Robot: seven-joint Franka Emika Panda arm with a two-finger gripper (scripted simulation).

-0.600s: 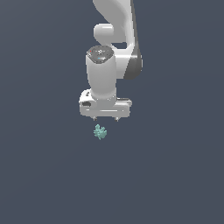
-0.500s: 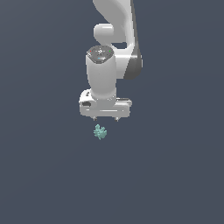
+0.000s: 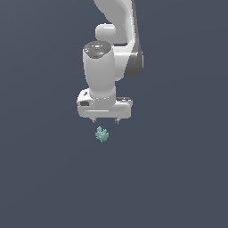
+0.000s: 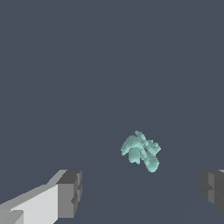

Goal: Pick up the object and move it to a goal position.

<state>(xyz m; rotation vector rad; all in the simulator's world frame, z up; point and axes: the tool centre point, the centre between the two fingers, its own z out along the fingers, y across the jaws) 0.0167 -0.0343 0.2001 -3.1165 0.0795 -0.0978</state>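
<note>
Presently on view, one item of interest and one tool above it.

Item: a tiny teal-green, spiky-edged lump (image 3: pixel 102 134), faceted and irregular, matte, like a cluster of stubby lobes. It sits a little below the centre of the exterior view on a flat, featureless slate-grey floor (image 3: pixel 44 178); in the wrist view it lies right of centre, lower half of the frame (image 4: pixel 141 151).

Tool: a glossy white, blocky two-fingered gripper (image 3: pixel 106 120) on a smooth rounded white arm (image 3: pixel 111 31) with a dark grey joint band. Its jaws stand wide apart, holding nothing. Only the short tips show under the palm in the exterior view; the wrist view shows dark grey square pads (image 4: pixel 72 192) at the lower corners of the frame, with the lump about midway between their lines.

Step in hand, as I judge it: the approach before the grasp. The gripper hangs just above the lump, not touching. To do it well, keep the fingers centred so the lump sits midway between the pads, descend straight until the tips reach the floor level, then close gently. The spiky outline gives uneven contact, so a squeeze across its broadest part seems safest against slipping or flicking it away.
</note>
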